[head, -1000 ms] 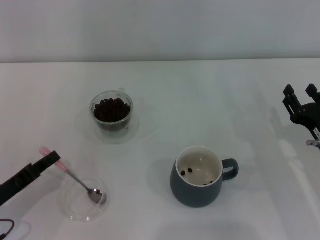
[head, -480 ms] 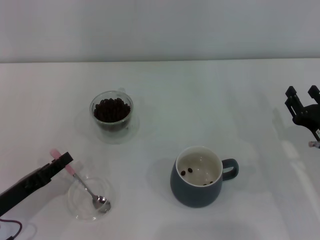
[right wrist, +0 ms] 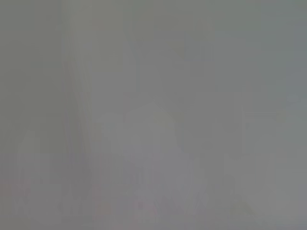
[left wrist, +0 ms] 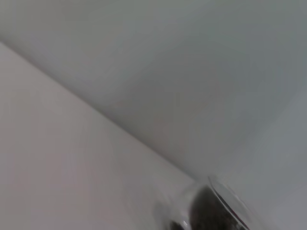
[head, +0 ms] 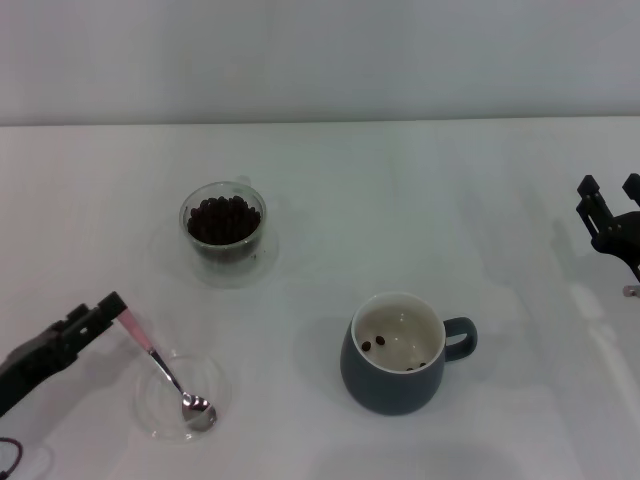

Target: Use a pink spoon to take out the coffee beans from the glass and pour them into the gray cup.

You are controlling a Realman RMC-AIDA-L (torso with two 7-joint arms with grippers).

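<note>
From my remote station, my right wrist camera returns only a featureless grey haze. My left wrist view cuts the glass [left wrist: 218,211] off at the frame's lower edge, its coffee beans [left wrist: 204,213] a dark smear. In the head view, the right gripper [head: 612,222] runs off the right edge, and the pink spoon [head: 165,367] handle tip is covered by the left gripper [head: 105,308].

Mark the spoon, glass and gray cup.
spoon [head: 196,410], head view, metal bowl.
glass [head: 223,222], head view, middle, on the beans inside.
gray cup [head: 385,387], head view, outer wall.
</note>
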